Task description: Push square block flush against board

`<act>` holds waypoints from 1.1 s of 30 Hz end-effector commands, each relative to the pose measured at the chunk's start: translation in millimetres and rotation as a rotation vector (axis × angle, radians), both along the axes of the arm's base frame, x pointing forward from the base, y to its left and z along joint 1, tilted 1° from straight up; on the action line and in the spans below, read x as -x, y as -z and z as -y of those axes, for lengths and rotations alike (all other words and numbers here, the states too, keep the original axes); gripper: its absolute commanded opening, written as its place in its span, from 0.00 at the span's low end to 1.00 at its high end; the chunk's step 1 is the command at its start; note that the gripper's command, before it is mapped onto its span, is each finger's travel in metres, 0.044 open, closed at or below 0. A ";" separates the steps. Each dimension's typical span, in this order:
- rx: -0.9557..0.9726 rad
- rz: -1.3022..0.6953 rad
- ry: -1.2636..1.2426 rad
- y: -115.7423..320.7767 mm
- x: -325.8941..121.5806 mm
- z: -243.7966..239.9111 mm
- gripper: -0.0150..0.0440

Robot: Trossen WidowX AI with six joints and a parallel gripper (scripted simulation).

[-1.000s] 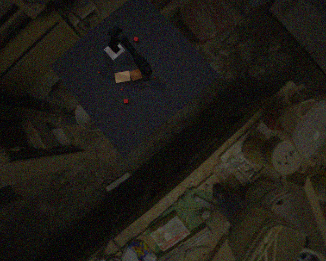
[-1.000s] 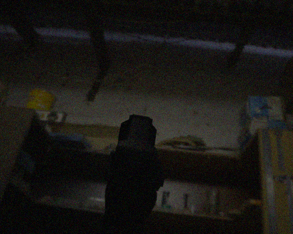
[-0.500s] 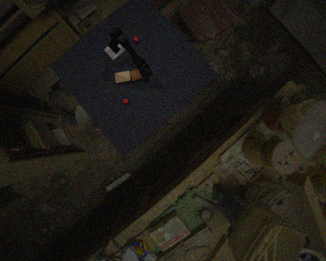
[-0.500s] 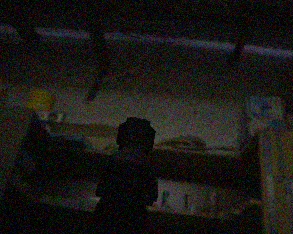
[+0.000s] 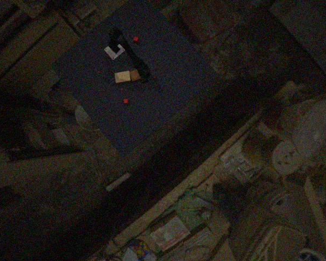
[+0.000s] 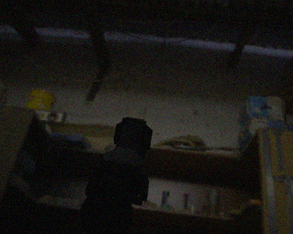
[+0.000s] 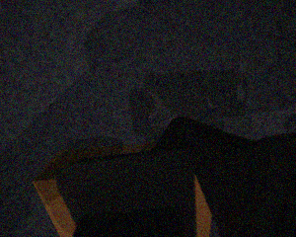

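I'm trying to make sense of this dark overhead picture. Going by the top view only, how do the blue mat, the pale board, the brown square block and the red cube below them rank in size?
1. Blue mat
2. Pale board
3. Brown square block
4. Red cube

All lie flat on one surface, so nearness hardly skews this.

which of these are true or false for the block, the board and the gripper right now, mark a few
1. The square block lies right beside the board on the blue mat. True.
2. The gripper is shut on the block. False: it is shut and holds nothing, sitting at the block's far side from the board.
3. The block is darker brown than the board. True.
4. The block is stacked on top of the board. False: both lie flat on the mat, side by side.
5. A red cube lies on the mat apart from the board. True.
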State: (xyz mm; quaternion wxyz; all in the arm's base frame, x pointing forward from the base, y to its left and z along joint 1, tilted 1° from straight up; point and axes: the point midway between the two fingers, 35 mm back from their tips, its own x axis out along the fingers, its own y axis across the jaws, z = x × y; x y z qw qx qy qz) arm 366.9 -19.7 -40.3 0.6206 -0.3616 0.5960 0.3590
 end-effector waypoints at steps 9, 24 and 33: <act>0.006 -0.004 0.002 -0.3 8.4 15.9 0.25; 0.006 -0.004 0.002 0.0 13.3 26.1 0.25; 0.005 -0.003 0.002 -0.5 5.4 14.9 0.25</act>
